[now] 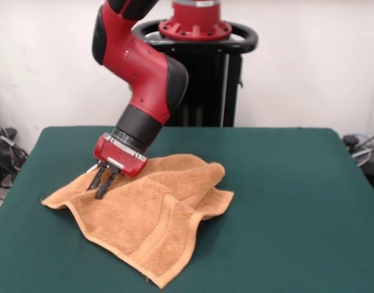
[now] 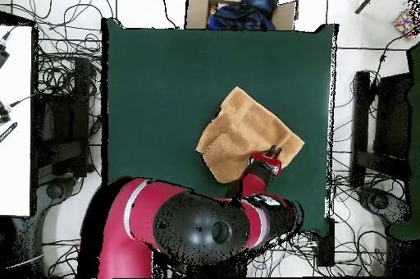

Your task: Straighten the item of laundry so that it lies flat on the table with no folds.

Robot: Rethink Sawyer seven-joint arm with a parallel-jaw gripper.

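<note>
The item of laundry, an orange-tan terry towel [image 1: 156, 207], lies on the dark green table [image 1: 284, 201], left of centre in the front view. Its far right part is folded over into a bunched ridge [image 1: 205, 174]. A woven band stripe [image 1: 159, 235] runs near the front edge. My gripper [image 1: 103, 183] points down on the towel's far left part and is shut on the cloth, which rises slightly toward it. In the overhead view the towel [image 2: 244, 128] lies right of centre, with the gripper [image 2: 273, 153] at its lower right edge.
The red arm [image 1: 147, 73] comes down from the black pedestal [image 1: 205, 79] at the table's far side. In the overhead view a cardboard box with dark cloth [image 2: 239, 5] stands beyond the table's top edge, and cables cover the floor around it.
</note>
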